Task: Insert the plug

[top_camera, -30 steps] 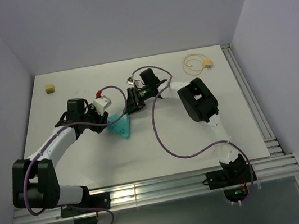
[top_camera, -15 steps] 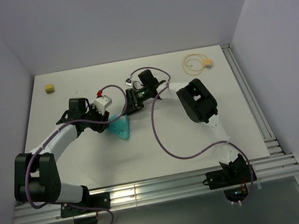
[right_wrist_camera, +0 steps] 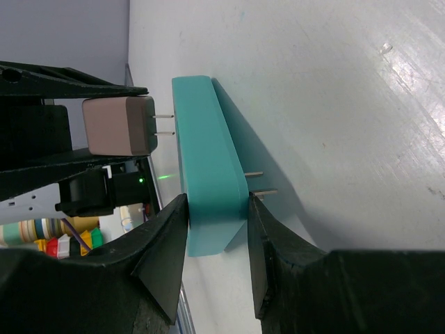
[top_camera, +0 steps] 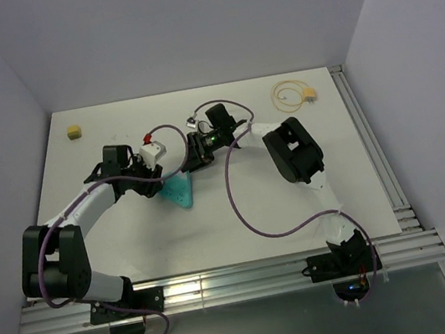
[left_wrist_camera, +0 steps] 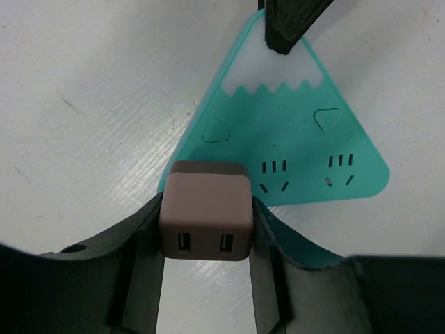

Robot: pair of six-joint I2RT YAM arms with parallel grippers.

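Plug (left_wrist_camera: pixel 203 202): brown cube, clamped in left gripper (left_wrist_camera: pixel 206 240). Prongs square to block (right_wrist_camera: pixel 201 139), tips at its face, not seated. Right gripper (right_wrist_camera: pixel 217 209) pinches block.

place: robot lab cell | evidence: white table (top_camera: pixel 157 237), plain enclosing walls (top_camera: pixel 184 29), aluminium rails (top_camera: pixel 249 280)

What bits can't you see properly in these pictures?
- Left wrist view: the prongs of the charger are hidden behind its own body.
- Right wrist view: the holes of the teal socket block don't show, as it is seen edge-on.
- Top view: the yellow connector, far right, is too small for detail.
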